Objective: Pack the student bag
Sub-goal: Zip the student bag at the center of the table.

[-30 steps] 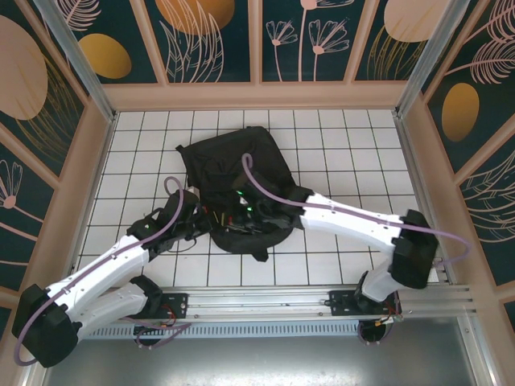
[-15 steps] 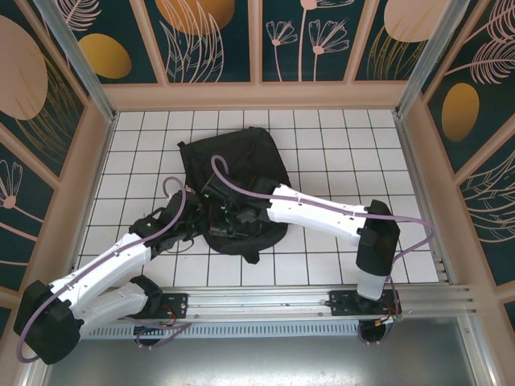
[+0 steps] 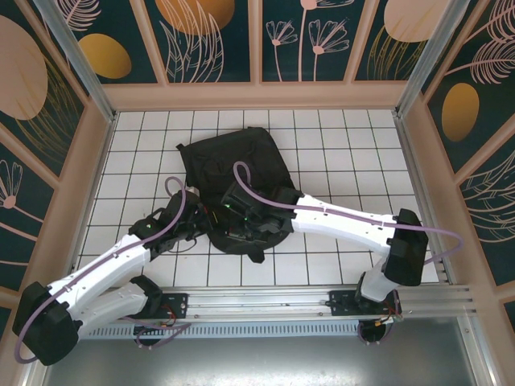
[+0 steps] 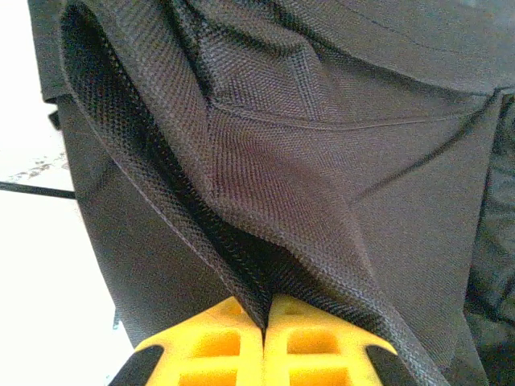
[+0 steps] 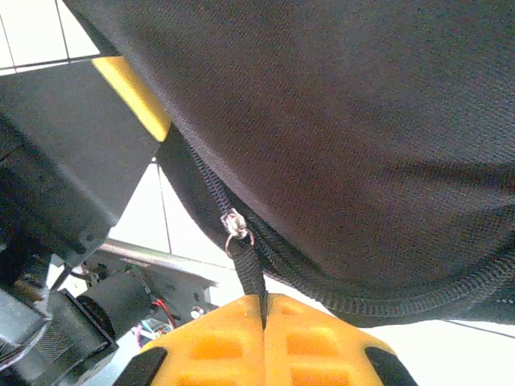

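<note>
White tiled table: student bag lying centre. Left gripper, at its 7 o'clock, pinching the bag's fabric tight; right gripper, 6 o'clock, clamping the zipper pull.

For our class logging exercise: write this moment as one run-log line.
left gripper: shut on black fabric backpack edge | right gripper: shut on black zipper pull strap

The left arm and right arm are extended inward from the near edge, with the left gripper clamped on a fold of the student bag and the right gripper clamped on its zipper pull.
</note>
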Robot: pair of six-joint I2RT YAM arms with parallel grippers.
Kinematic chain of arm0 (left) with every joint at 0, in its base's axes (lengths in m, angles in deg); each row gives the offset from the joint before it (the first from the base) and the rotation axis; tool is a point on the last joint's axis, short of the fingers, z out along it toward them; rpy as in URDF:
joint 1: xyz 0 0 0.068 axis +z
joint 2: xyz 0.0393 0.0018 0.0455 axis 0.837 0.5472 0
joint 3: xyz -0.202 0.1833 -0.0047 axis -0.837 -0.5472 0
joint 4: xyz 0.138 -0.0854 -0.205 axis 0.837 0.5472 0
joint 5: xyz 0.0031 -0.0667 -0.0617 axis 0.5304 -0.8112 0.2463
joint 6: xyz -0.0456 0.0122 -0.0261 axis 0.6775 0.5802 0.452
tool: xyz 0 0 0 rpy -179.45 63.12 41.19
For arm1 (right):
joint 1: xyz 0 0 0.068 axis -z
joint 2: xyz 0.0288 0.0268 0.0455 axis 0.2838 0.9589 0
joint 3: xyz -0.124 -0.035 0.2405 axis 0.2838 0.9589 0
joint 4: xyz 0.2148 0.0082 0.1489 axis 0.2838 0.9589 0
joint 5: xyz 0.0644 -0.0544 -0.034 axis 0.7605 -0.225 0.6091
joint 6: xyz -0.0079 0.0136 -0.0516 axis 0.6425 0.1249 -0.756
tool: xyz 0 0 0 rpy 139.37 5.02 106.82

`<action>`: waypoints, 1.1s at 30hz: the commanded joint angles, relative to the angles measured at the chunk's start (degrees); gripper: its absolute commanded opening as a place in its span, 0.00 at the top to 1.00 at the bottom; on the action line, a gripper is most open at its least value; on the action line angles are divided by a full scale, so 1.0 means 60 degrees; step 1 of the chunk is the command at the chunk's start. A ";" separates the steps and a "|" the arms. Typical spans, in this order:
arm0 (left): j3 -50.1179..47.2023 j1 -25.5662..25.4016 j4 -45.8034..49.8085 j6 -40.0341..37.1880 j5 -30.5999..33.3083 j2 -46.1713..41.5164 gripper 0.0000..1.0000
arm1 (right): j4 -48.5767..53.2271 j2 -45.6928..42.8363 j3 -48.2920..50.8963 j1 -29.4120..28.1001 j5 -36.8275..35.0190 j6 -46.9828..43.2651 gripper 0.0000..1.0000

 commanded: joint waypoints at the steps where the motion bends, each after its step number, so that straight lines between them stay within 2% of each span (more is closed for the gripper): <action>1: -0.0158 0.0156 -0.0126 -0.0009 0.0725 0.0001 1.00 | 0.0197 -0.0511 0.0262 -0.0027 0.0390 0.0051 1.00; 5: -0.0180 0.0150 -0.0245 0.0004 0.0552 -0.0082 1.00 | 0.0383 -0.0282 0.0108 -0.0062 0.0278 -0.0114 1.00; 11: -0.0288 0.0155 -0.0675 0.0011 -0.0477 -0.0162 1.00 | -0.0447 0.0091 0.0092 -0.0098 0.0783 -0.0251 1.00; 16: 0.0623 0.0148 0.0557 -0.0279 -0.0993 -0.0660 1.00 | -0.0001 0.0878 -0.0513 -0.0105 0.0334 -0.0670 1.00; 22: 0.1628 0.0154 0.1748 -0.0534 -0.1573 -0.0651 1.00 | 0.0115 0.1430 -0.0360 -0.0070 0.0043 -0.1037 1.00; 28: 0.1156 0.0148 0.1510 -0.0571 -0.1767 -0.0703 1.00 | -0.0687 0.1318 0.0481 0.0234 0.0597 -0.1124 1.00; 33: 0.0318 0.0154 0.0751 -0.0205 -0.1969 -0.0705 1.00 | -0.1000 0.1259 -0.0224 0.0141 0.1170 -0.1724 1.00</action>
